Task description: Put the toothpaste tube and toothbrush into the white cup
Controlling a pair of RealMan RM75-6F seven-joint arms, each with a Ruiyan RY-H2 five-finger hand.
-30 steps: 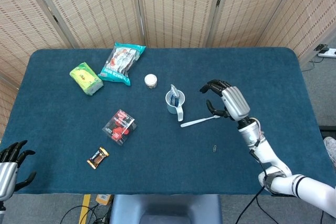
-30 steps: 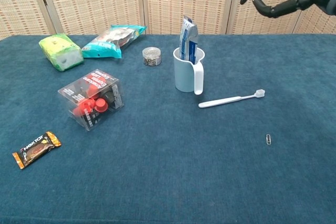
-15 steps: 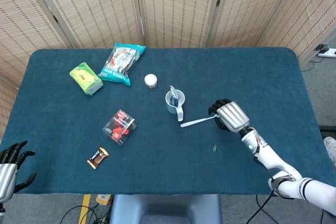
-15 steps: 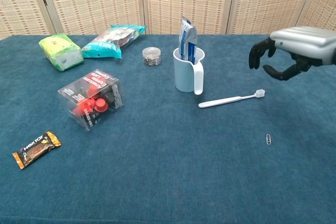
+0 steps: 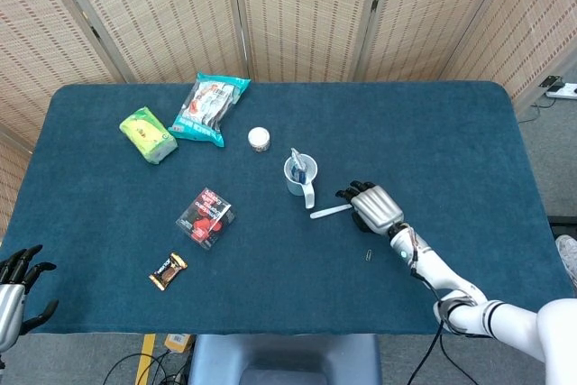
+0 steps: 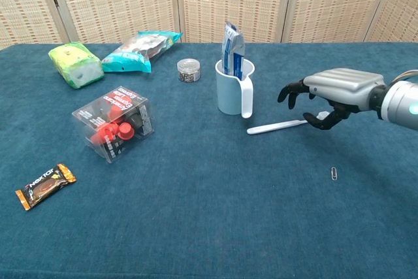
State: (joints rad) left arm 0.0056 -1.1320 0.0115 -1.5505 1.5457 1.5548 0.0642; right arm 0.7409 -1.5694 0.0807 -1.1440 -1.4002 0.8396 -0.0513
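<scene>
While seen from the head view, right hand (image 5: 371, 207) poised low over the brush end of the toothbrush (image 5: 330, 212), fingers spread and curled downward, holding nothing. Toothpaste tube (image 5: 297, 164) already upright inside the white cup (image 5: 298, 179), so half done by the look of it; toothbrush flat on the table (image 5: 451, 132), just beside the cup's handle. Left hand (image 5: 16, 279) idle at the near left corner, fingers apart, well clear of everything. Plenty of bare cloth to the right and front of the toothbrush; paper clip (image 5: 370, 254) nearby but apart.

From the chest view, right hand (image 6: 328, 94) arched over the bristle end, fingers (image 6: 291, 91) open, thumb apparently near the toothbrush (image 6: 277, 125); contact cannot be told. Step in hand: reaching for the toothbrush. Next likely needed: pinch on the thin handle, lift, tilt upright, short carry left to the white cup (image 6: 232, 89). Toothpaste tube (image 6: 232, 48) fills part of the mouth, so entry room tight. Plastic box (image 6: 115, 124) well away.
</scene>
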